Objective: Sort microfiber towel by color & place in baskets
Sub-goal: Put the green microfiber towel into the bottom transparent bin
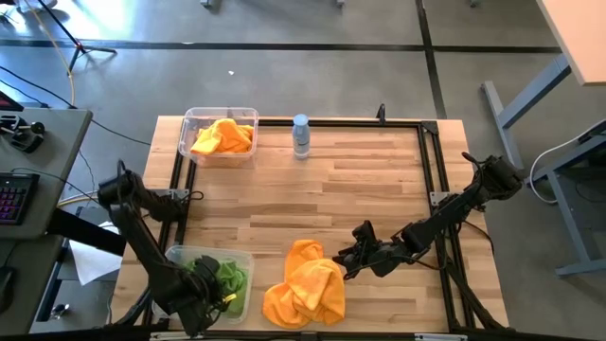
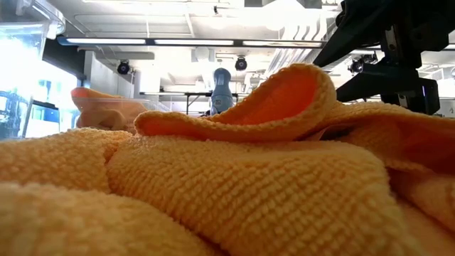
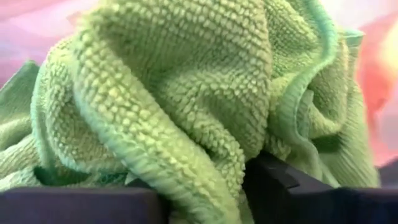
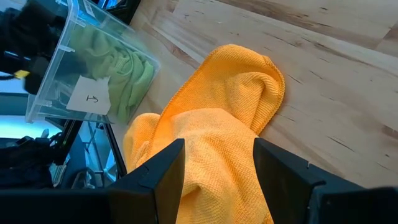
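Right jaws (image 1: 352,254) parted, empty, just beside orange towel pile (image 1: 305,286); left jaws (image 1: 210,296) on green towel (image 1: 227,277), grip unclear.

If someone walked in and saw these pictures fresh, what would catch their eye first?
The heap of orange towels on the table's near edge, with the right gripper open just beside it. Next, the left gripper down in the near basket, buried in green towel. The far basket already holds orange cloth.
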You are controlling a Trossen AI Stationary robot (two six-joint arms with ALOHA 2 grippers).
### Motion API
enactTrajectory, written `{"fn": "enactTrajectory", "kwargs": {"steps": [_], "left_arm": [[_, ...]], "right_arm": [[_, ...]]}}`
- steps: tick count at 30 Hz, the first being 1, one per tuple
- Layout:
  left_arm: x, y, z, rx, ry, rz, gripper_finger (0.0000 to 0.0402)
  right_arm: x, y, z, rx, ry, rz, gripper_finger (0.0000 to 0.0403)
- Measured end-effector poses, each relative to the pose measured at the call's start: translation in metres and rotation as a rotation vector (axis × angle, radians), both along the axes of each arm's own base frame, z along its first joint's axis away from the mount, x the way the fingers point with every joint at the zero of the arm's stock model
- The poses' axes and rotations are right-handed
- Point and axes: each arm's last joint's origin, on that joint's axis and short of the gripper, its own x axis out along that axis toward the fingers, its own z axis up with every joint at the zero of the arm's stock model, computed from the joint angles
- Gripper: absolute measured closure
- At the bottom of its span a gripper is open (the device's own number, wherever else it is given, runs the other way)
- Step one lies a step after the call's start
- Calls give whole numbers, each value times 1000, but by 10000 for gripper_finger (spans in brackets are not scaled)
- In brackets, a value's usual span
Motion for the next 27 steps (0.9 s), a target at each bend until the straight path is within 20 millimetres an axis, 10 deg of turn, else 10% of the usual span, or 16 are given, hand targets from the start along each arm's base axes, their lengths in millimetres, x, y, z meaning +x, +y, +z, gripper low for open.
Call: {"fn": "enactTrajectory", "kwargs": {"steps": [12, 27], "left_arm": [[-13, 22, 58, -177, -138, 36, 259], [-9, 27, 74, 124, -474, -363, 259]], "right_arm": [[0, 0, 0, -22, -1, 14, 217], [0, 0, 0, -36, -1, 22, 217]]}}
